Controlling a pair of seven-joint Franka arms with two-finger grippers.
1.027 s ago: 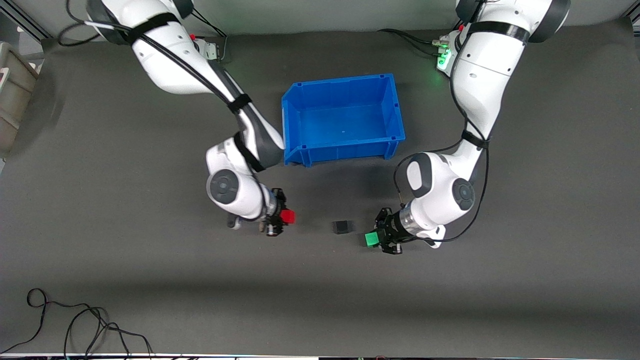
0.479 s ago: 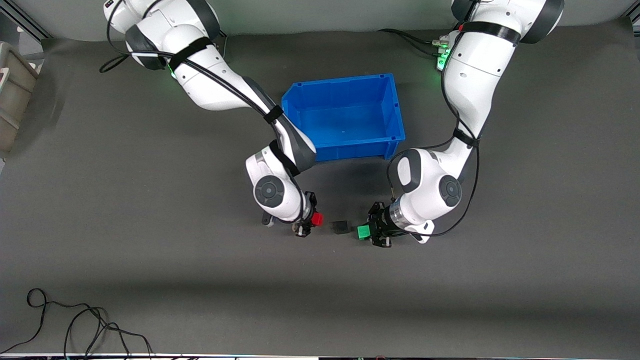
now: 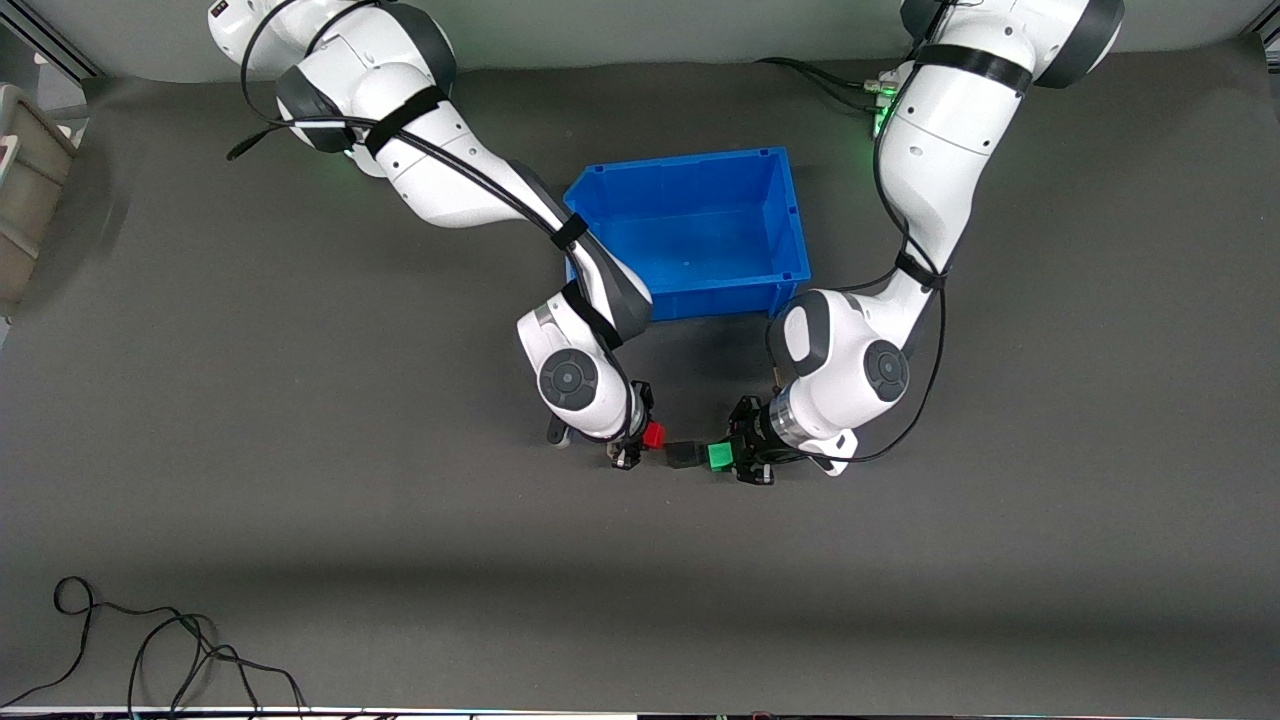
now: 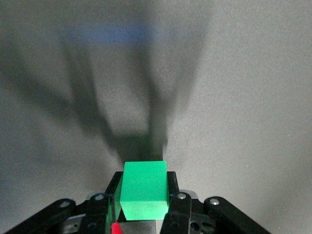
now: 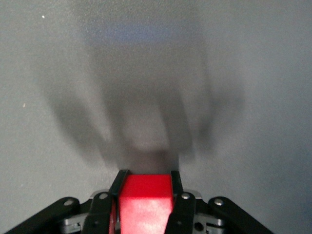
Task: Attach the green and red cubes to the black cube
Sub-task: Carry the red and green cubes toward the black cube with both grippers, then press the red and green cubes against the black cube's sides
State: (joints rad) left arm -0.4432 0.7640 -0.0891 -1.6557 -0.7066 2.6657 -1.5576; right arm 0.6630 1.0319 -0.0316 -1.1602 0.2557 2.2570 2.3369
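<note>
The black cube lies on the dark table, nearer to the front camera than the blue bin. My left gripper is shut on the green cube and holds it just short of the black cube on the side toward the left arm's end. My right gripper is shut on the red cube, which sits close beside the black cube on the side toward the right arm's end. The green cube shows between the fingers in the left wrist view, with a red sliver below it. The red cube shows between the fingers in the right wrist view.
The blue bin stands open and empty between the two arms, farther from the front camera than the cubes. A grey container sits at the table's edge at the right arm's end. Loose black cable lies at the near corner.
Both grippers have moved inward toward the black cube with their cubes. The green cube is now close to the black cube, and the red cube is close beside it.
</note>
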